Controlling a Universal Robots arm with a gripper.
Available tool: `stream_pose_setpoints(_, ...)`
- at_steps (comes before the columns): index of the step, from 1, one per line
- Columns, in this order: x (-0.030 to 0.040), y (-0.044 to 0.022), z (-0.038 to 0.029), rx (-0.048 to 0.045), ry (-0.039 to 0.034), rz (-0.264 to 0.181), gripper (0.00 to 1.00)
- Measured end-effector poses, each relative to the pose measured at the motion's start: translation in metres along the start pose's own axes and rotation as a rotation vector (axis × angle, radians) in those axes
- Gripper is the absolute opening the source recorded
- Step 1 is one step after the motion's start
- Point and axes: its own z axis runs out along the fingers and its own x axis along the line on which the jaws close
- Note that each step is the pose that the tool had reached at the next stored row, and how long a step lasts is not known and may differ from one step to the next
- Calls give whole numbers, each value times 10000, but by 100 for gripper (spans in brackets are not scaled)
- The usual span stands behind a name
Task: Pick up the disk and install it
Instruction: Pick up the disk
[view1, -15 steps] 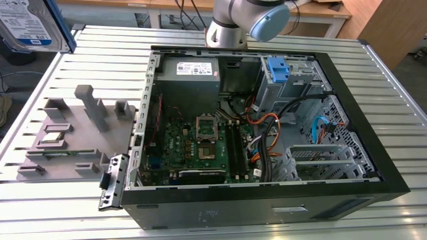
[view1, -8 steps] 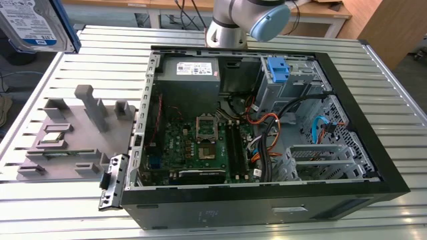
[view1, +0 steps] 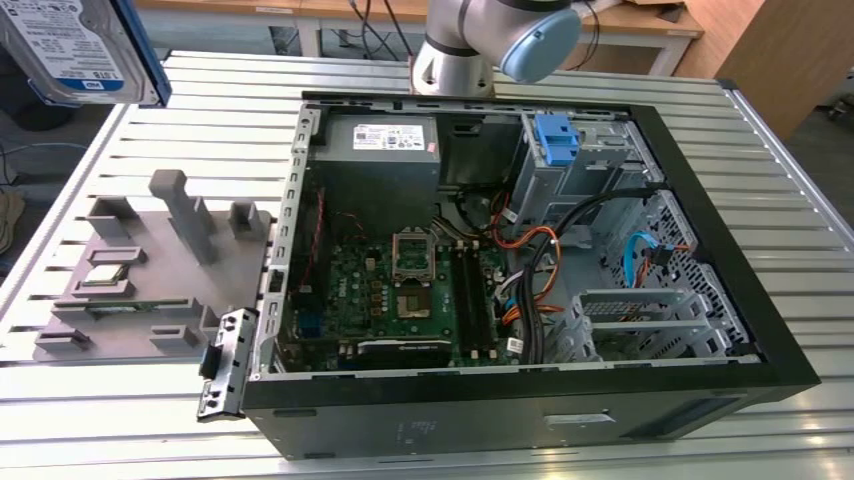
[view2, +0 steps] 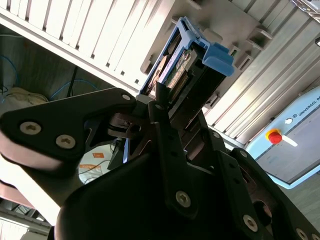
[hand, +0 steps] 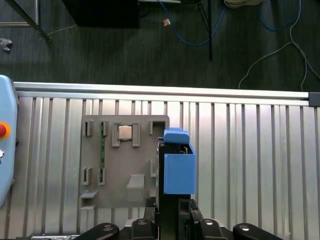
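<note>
Our gripper (view2: 160, 102) has its jaws clamped on the disk (view2: 180, 65) above the grey fixture (hand: 125, 165), so we judge a level, unhurried carry safest.

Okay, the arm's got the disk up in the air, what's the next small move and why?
Probably carry the disk sideways toward the open computer case. The tool is shut on it, and the first wrist view shows it over the grey fixture, not the case.
</note>
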Motion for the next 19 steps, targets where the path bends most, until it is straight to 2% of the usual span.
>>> stream_pose_setpoints(19,1,-246,-17,-1,1,0,35)
